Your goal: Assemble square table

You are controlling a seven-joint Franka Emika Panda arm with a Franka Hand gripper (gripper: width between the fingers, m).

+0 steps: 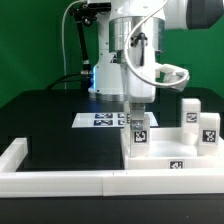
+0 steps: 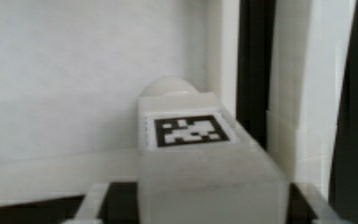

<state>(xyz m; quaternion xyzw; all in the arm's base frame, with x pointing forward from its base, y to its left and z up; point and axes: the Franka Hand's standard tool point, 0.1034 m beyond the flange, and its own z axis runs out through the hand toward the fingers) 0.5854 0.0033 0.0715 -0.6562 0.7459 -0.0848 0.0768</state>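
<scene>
The square table's flat white slab (image 1: 165, 150) lies at the exterior view's right, with a tag on its front edge. A short white leg block (image 1: 139, 136) with a tag stands upright on the slab's near left corner. My gripper (image 1: 138, 122) comes straight down on this leg and is shut on its upper part. In the wrist view the tagged leg (image 2: 190, 135) fills the space between my fingers (image 2: 98, 198), over the white slab (image 2: 69, 80). Two more leg blocks (image 1: 188, 114) (image 1: 209, 130) stand upright at the slab's far right.
The marker board (image 1: 100, 120) lies flat on the black table behind the gripper. A long white rail (image 1: 60, 183) borders the front and turns up the exterior view's left side (image 1: 14, 152). Cables hang by the arm's base.
</scene>
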